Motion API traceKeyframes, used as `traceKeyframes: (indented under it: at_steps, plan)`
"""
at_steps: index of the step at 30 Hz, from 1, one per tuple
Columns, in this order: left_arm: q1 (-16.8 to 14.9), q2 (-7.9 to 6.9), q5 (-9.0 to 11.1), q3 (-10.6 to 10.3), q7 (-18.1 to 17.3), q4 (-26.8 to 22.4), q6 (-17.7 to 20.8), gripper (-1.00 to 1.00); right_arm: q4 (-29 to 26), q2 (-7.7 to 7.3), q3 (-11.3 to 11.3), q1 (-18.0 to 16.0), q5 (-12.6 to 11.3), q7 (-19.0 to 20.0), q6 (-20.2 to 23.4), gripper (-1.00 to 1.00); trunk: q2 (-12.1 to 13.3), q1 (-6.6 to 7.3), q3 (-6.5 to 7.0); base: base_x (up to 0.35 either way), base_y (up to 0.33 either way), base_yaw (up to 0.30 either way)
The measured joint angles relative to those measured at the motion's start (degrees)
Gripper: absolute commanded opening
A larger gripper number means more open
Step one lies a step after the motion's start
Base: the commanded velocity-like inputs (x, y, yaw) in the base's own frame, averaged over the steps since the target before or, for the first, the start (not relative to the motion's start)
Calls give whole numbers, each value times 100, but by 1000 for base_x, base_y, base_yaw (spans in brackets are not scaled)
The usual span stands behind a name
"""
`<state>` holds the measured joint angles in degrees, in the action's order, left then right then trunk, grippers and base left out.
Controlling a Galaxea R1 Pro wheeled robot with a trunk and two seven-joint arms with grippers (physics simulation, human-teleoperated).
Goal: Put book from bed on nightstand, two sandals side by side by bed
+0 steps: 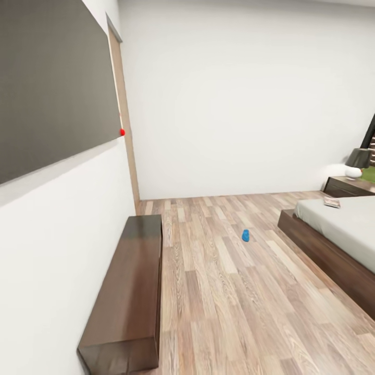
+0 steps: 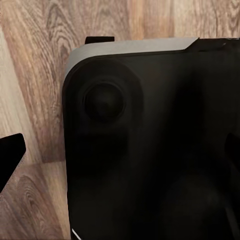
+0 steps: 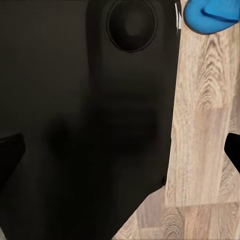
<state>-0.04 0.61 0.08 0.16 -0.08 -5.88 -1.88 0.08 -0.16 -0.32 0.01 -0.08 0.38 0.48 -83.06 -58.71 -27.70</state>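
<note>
A bright blue sandal [image 1: 245, 235] lies alone on the wood floor between the bench and the bed [image 1: 344, 224]. The book [image 1: 332, 201] rests on the bed's far corner, close to the dark nightstand [image 1: 346, 186]. In the right wrist view the second blue sandal [image 3: 212, 15] lies on the floor beside the robot's dark base. My right gripper [image 3: 120, 150] hangs open above that base, fingertips wide apart and holding nothing. My left gripper [image 2: 120, 155] is also open over the base, with floor planks around it.
A long dark wooden bench [image 1: 130, 291] runs along the left wall under a dark panel [image 1: 52, 83]. A brown door [image 1: 125, 120] stands in the far left corner. A lamp [image 1: 357, 161] sits on the nightstand. Wood floor spreads between bench and bed.
</note>
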Motion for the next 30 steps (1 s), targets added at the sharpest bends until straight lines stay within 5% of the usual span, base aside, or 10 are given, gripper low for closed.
traceKeyframes:
  at_steps: [13, 30]
  plan:
    - [2, 0, 0, 0, 0, 0, 1, 100, 0, 1, 0, 0, 0, -5, 0, 100, 0, -2, 0, 81, 0, -30]
    - [1, 0, 0, 0, 0, -1, 2, 100, -1, 4, 0, 1, 0, -6, 0, 100, 0, -2, -29, 2, 0, -196]
